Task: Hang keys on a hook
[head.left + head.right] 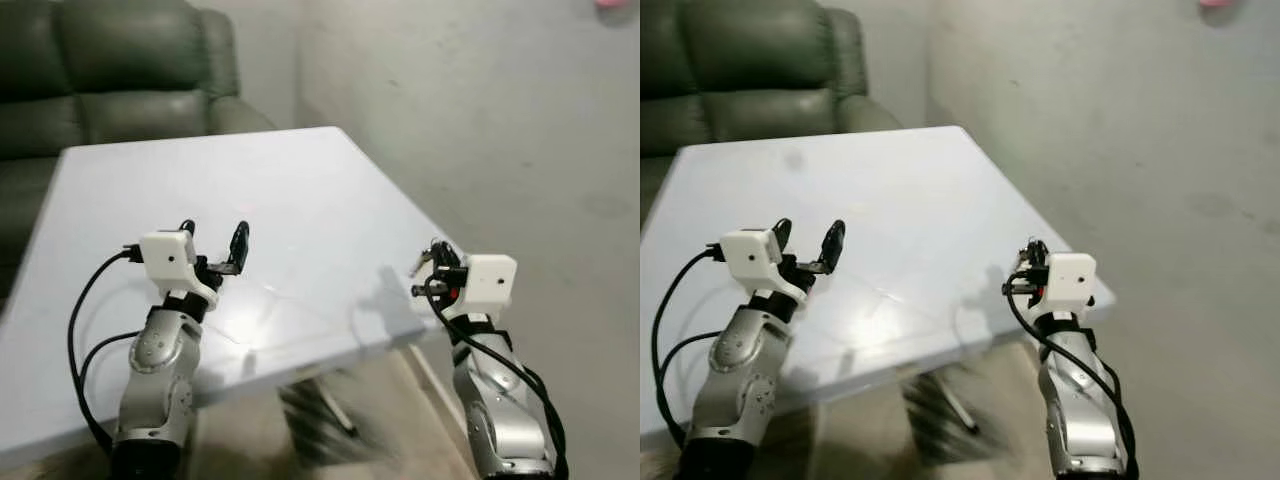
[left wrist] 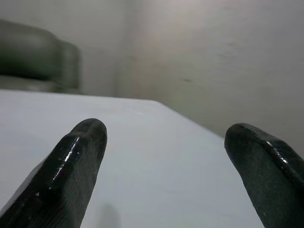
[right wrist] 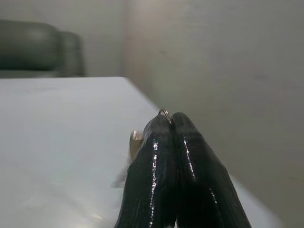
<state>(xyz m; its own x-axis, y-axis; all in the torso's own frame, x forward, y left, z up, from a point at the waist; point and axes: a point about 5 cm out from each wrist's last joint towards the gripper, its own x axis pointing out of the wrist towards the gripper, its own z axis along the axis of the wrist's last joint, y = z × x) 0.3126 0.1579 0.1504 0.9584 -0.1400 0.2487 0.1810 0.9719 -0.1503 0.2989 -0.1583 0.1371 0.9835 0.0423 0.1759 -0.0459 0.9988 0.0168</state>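
The keys (image 3: 137, 140) are clamped between the closed fingers of the right hand (image 1: 428, 262), held over the near right corner of the white worktop (image 1: 300, 190). The left hand (image 1: 214, 243) is held with fingers apart above the worktop's near left. A dark sofa (image 1: 110, 70) is seen beyond.

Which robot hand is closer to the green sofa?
Left. The left gripper hovers open over the white table, on the green sofa's side. The right gripper, shut on the keys, hangs at the table's opposite corner.
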